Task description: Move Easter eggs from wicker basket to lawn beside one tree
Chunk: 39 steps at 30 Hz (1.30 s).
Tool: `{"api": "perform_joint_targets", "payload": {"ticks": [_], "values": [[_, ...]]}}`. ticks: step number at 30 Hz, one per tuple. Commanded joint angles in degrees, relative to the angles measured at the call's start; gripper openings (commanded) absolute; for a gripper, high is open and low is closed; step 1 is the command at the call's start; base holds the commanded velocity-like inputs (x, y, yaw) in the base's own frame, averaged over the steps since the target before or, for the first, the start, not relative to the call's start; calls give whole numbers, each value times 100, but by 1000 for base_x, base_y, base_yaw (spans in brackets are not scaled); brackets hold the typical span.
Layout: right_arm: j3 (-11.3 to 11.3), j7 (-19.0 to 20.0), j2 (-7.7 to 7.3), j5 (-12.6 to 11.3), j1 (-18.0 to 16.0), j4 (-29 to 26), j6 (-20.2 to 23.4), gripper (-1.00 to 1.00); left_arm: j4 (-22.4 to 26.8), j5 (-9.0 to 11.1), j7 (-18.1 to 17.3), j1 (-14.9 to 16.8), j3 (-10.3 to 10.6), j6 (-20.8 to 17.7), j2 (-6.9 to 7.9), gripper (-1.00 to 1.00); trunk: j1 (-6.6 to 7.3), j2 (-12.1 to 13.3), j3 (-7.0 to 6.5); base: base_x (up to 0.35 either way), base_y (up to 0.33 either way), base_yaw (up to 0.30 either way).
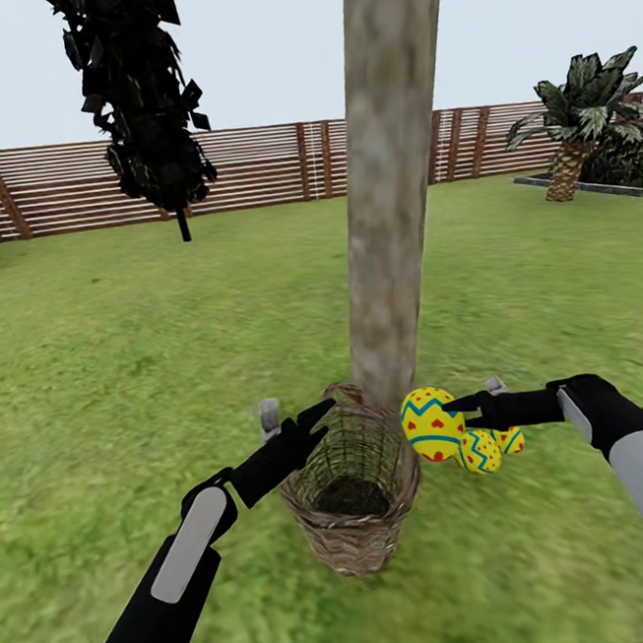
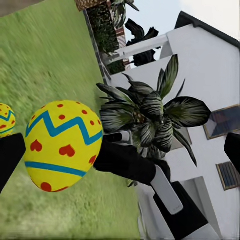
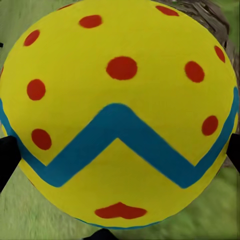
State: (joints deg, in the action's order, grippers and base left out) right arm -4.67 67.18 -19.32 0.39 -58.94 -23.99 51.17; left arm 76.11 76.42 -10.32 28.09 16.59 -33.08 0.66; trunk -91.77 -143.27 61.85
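Your right gripper [image 1: 447,407] pinches the third egg [image 1: 431,423] beside the tree [image 1: 390,215], above two grounded eggs [image 1: 480,450]; smooth, hard, slippery (hold its widest band). Left gripper [image 1: 323,413] spread at the basket [image 1: 352,496] rim.

Lawn [image 1: 118,363]: bears tree [image 1: 393,205], basket [image 1: 351,492] at its foot, 2 eggs [image 1: 491,447] just beside basket, dark tree [image 1: 140,103], palm [image 1: 577,116].
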Motion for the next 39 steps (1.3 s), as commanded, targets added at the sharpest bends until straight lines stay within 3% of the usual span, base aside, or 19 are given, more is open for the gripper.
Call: {"api": "perform_joint_targets", "payload": {"ticks": [1,26,30,34,36,39], "values": [[-22,14,9,7,-3,-18,45,-100,0,22,-5,2,6,-9,4,100,1,-2,0,0,0,-131],[-25,-67,34,-4,-3,34,38,-100,-17,-6,-5,3,13,34,-5,100,1,-2,-1,42,0,-269],[-99,-797,34,-4,-3,29,8,-100,-18,-12,-5,2,15,36,-5,100,1,-2,-1,104,0,-295],[-733,-1960,41,11,-3,-5,-40,-100,-18,-21,-3,3,18,38,-5,100,1,-2,-1,113,-4,-295],[-802,-2282,42,12,-3,-27,-139,-100,-18,-28,-5,3,18,38,-5,100,1,-2,-1,142,-73,-295],[-815,-2370,42,14,-3,-29,-199,-100,-18,-30,-2,3,28,38,-5,100,1,-2,-1,153,-113,-295]]}}
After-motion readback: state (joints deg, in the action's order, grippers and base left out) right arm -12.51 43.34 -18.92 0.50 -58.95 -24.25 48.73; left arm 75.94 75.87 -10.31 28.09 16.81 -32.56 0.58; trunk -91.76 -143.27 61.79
